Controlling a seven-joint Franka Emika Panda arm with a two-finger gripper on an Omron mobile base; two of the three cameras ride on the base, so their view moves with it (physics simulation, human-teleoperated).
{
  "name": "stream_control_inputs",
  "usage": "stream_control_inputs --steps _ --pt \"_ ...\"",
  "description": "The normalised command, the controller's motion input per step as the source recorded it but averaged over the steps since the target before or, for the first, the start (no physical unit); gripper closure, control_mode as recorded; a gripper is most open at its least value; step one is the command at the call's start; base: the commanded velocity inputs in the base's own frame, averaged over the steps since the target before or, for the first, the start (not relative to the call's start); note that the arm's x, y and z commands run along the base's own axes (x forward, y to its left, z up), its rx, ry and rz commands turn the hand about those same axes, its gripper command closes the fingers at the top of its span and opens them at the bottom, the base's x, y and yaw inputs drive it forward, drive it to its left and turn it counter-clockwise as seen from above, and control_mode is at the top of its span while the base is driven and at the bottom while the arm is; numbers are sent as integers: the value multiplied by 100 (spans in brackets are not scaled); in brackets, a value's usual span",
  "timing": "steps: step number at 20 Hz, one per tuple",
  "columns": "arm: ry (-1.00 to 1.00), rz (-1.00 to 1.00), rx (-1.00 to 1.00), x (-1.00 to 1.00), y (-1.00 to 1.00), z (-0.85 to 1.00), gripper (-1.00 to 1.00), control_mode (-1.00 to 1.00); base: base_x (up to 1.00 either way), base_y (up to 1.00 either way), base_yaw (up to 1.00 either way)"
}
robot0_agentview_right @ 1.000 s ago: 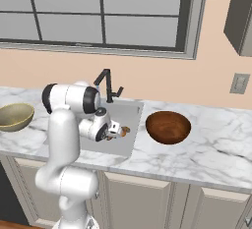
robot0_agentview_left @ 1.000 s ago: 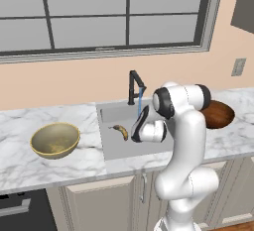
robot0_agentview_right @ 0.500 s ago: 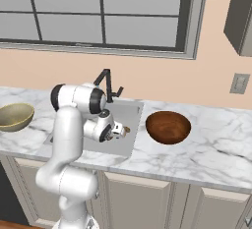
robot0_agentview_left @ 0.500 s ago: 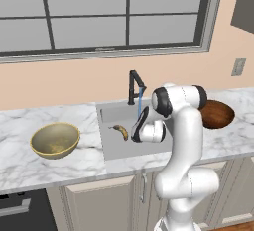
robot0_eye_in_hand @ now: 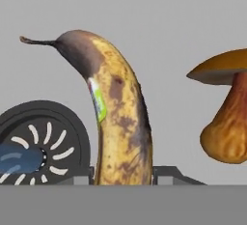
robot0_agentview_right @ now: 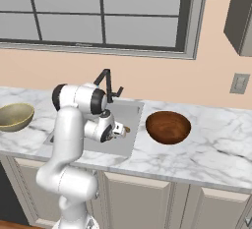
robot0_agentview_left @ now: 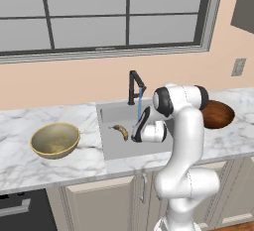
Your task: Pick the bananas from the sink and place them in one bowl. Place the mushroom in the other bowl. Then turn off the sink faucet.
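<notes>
Reaching down into sink (robot0_agentview_left: pixel 111 148), end effector (robot0_eye_in_hand: pixel 123 173) astride banana (robot0_eye_in_hand: pixel 118 122).

In the hand view, your banana (robot0_eye_in_hand: pixel 120 122) runs off the bottom edge, so its lower end is hidden. The mushroom (robot0_eye_in_hand: pixel 226 108) is cut by the right edge, and the drain (robot0_eye_in_hand: pixel 43 142) by the left. From the left base view, the arm hides the sink's (robot0_agentview_left: pixel 111 148) right side.

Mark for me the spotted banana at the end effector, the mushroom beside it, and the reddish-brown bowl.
Spotted yellow-brown curved banana (robot0_eye_in_hand: pixel 120 122): hand view, mid-body.
Orange-brown stubby mushroom (robot0_eye_in_hand: pixel 229 132): hand view, stem.
Dark reddish-brown round bowl (robot0_agentview_right: pixel 168 127): right base view, inner wall.
</notes>
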Motion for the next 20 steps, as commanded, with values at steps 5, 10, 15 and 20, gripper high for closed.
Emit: stream_control_inputs --steps 5,10,15,20 --pt "-5 0 0 -23 5 20 100 -100 0 0 0" --pt "-7 0 0 -20 0 45 100 -100 0 0 0" --pt "-2 -1 0 -5 0 60 100 -100 0 0 0" --pt "0 0 0 -20 0 66 100 -100 0 0 0"
